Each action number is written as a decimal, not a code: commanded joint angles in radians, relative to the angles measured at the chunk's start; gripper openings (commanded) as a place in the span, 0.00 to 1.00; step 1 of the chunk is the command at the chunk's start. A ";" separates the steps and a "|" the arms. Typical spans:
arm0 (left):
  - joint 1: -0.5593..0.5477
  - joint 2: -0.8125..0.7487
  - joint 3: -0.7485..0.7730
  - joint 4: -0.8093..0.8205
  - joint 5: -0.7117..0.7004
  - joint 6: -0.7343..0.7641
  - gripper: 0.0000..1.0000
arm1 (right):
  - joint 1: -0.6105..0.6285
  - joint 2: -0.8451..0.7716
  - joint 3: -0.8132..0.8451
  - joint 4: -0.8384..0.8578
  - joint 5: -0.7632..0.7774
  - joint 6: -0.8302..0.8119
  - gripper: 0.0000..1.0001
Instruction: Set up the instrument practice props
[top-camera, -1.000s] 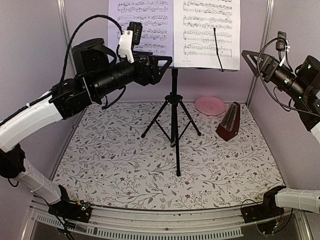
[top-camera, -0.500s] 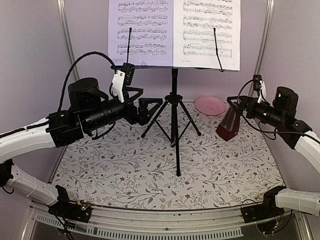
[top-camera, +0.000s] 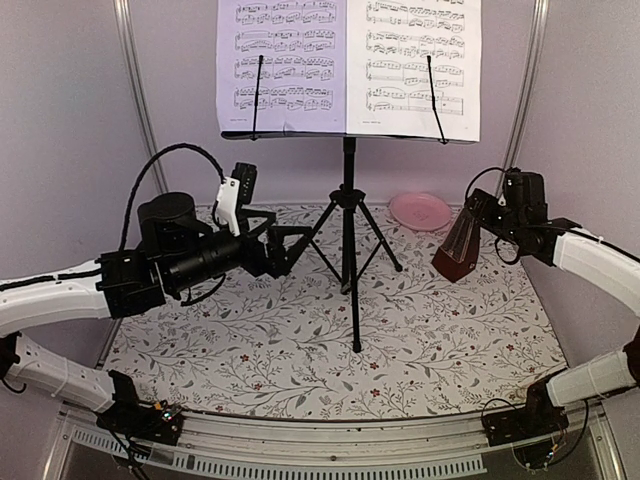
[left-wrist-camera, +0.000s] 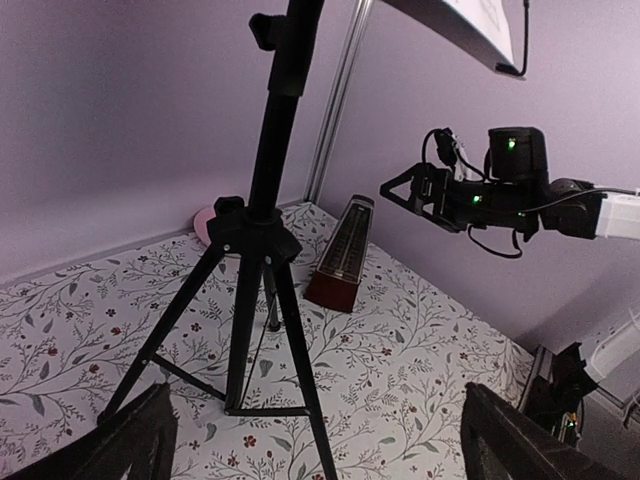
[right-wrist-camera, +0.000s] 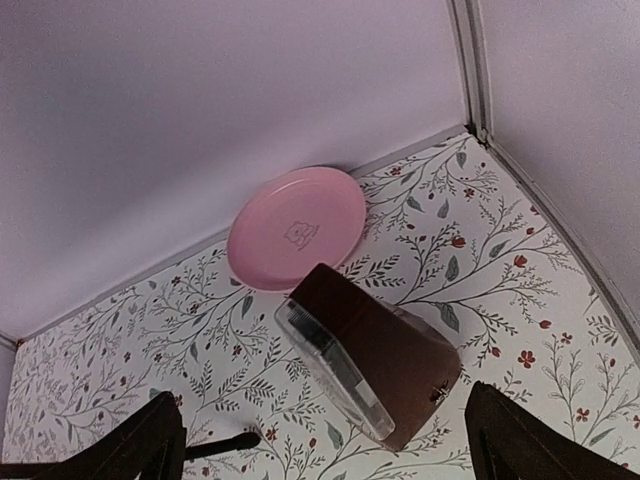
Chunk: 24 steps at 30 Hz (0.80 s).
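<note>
Top external view: the music stand (top-camera: 348, 215) is up on its tripod legs near the middle-back of the flowery counter (top-camera: 300, 350). Two sheet-music pages sit side by side on it, the left page (top-camera: 282, 65) and the right page (top-camera: 412, 65), each with a thin black wire arm (top-camera: 433, 100) lying across it. The metronome (top-camera: 458, 245) stands upright on the counter to the right of the stand. The pink plate (top-camera: 420, 210) lies flat just behind it, near the back wall.

The left tool (top-camera: 288, 240) hangs high over the counter, just left of the tripod legs and pointing at them. Its jaws are spread wide with nothing in them. Can't really tell from above whether it touches a leg, but in the left wrist view the stand sits well ahead of the fingers, so apart.

The right tool (top-camera: 480, 210) is up by the top of the metronome, a bit to its right, also wide open and empty. In the right wrist view the metronome and plate sit below, between the two fingers, with neither gripped.
</note>
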 joint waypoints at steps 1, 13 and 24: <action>0.019 -0.031 -0.029 0.054 -0.026 -0.041 0.99 | -0.005 0.130 0.128 -0.075 0.191 0.155 0.99; 0.058 -0.065 -0.077 0.068 -0.034 -0.076 0.99 | 0.015 0.444 0.405 -0.240 0.392 0.264 0.99; 0.088 -0.097 -0.114 0.067 -0.029 -0.105 0.99 | 0.077 0.630 0.532 -0.422 0.564 0.409 0.99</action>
